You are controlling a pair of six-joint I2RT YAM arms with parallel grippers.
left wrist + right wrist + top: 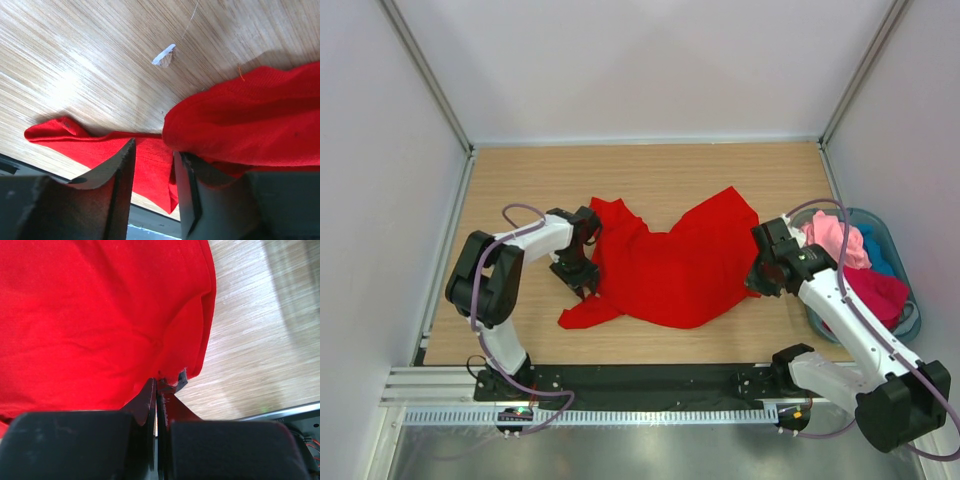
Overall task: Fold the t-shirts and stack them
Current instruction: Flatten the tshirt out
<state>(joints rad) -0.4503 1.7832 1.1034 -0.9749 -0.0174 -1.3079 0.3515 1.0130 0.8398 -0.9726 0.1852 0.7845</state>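
Note:
A bright red t-shirt [670,265] lies crumpled and spread across the middle of the wooden table. At its left edge is my left gripper [582,283], low over the table. In the left wrist view its jaws [155,147] stand apart, a sleeve of the red t-shirt [145,160] lies on the table beyond the gap, and a fold of it [250,120] drapes over the right finger. My right gripper [758,283] is at the shirt's right edge. The right wrist view shows it [159,380] shut on the hem of the red t-shirt [90,315].
A translucent blue-grey basket [898,238] stands at the table's right edge, holding a pink t-shirt [835,240], a teal one [880,252] and a crimson one [875,290]. A small white scrap [164,55] lies on the wood. White walls enclose the table.

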